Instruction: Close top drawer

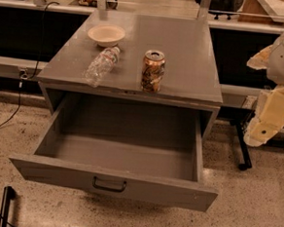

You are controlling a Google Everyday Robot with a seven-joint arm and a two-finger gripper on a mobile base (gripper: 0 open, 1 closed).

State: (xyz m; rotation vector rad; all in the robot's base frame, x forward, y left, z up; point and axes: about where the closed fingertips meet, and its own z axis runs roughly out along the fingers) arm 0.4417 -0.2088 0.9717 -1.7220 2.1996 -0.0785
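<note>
One top drawer [124,155]: grey, pulled far out; black handle [109,185] mid-front.
gripper [267,125]: right of drawer, apart from it; spread wide.

One drawer [166,191], bowl [106,35], bottle [101,66], can [153,71], hand [270,119]

A bowl [106,35] sits at ten o'clock of the upright can [153,71], a lying bottle [101,66] at nine, the gripper [268,117] at three.
</note>
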